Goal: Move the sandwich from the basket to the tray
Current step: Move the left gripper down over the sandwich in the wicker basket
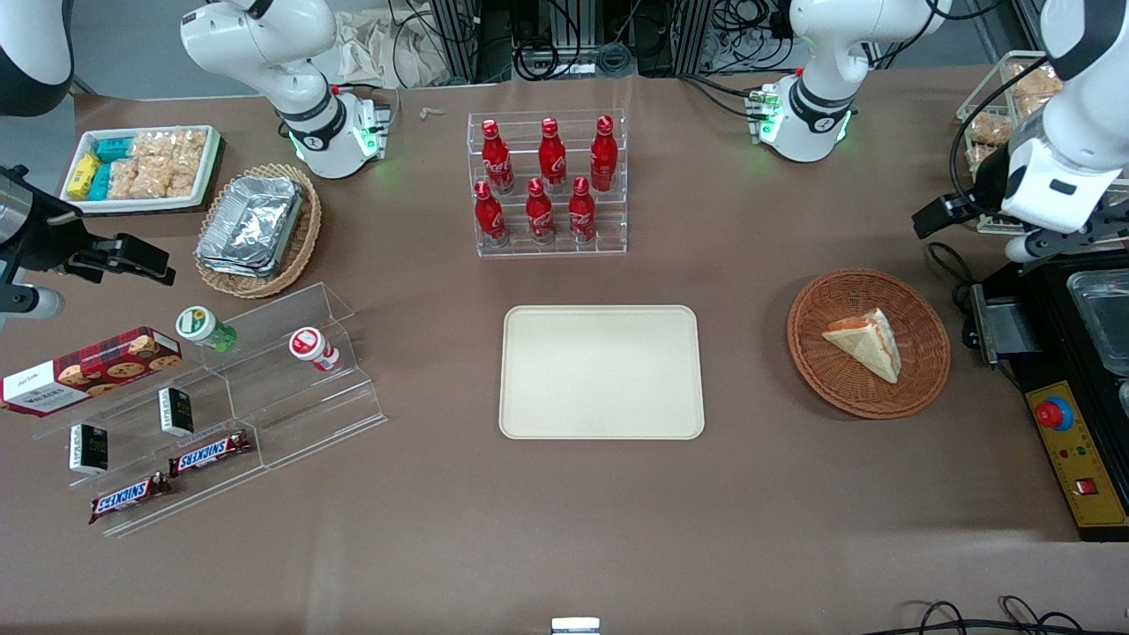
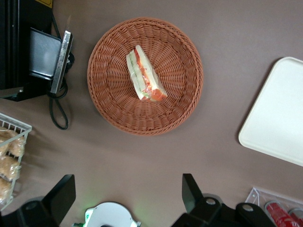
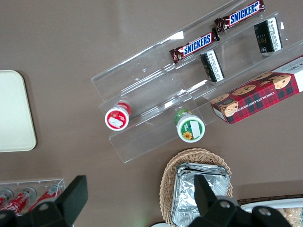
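The sandwich (image 1: 869, 344) (image 2: 144, 75), a white-bread wedge with orange-red and green filling along its cut edge, lies in the round reddish-brown basket (image 1: 838, 384) (image 2: 175, 94). The cream tray (image 1: 600, 370) (image 2: 279, 123) sits flat and bare on the table beside the basket, toward the parked arm's end. My gripper (image 2: 128, 194) hangs high over the table, a little farther from the front camera than the basket. It is open wide, with nothing between its black fingers (image 2: 191, 191).
A black machine with a red button (image 1: 1072, 414) stands close beside the basket at the working arm's end, and a wire rack of pastries (image 1: 997, 115) (image 2: 9, 151) lies farther back. A clear rack of red bottles (image 1: 549, 185) stands farther back than the tray.
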`<state>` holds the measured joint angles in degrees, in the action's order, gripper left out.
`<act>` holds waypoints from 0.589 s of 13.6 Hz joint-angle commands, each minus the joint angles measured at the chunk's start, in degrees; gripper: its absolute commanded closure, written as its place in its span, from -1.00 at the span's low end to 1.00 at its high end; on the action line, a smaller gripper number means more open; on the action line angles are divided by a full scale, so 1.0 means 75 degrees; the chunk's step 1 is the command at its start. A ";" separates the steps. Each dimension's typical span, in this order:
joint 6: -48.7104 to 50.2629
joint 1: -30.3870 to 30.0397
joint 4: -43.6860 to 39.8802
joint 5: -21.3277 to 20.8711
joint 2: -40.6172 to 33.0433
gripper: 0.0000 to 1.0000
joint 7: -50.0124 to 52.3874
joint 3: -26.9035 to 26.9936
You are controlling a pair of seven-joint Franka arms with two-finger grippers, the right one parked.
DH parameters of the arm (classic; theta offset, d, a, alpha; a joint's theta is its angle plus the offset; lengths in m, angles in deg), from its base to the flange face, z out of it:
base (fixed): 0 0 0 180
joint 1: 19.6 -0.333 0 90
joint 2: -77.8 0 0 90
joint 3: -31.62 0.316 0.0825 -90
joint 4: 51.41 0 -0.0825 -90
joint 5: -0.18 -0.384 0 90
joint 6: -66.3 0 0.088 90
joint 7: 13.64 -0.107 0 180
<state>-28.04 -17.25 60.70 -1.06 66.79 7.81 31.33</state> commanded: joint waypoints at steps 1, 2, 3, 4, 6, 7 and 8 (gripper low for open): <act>-0.0883 -0.0020 0.0997 -0.0080 -0.0418 -1.00 0.0245 0.0097; -0.1327 -0.0020 0.1406 -0.0080 -0.0465 -1.00 0.0268 0.0202; -0.1819 -0.0020 0.1747 -0.0068 -0.0524 -1.00 0.0454 0.0273; -0.2219 -0.0020 0.1959 -0.0068 -0.0501 -1.00 0.0816 0.0343; -0.2643 -0.0020 0.2101 -0.0068 -0.0256 -1.00 0.1100 0.0367; -0.2842 -0.0031 0.2195 -0.0068 -0.0127 -1.00 0.1135 0.0379; -0.3076 -0.0032 0.2323 -0.0068 -0.0010 -1.00 0.1170 0.0449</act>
<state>-48.00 -17.45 75.88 -1.06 66.52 14.64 34.29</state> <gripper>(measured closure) 0.000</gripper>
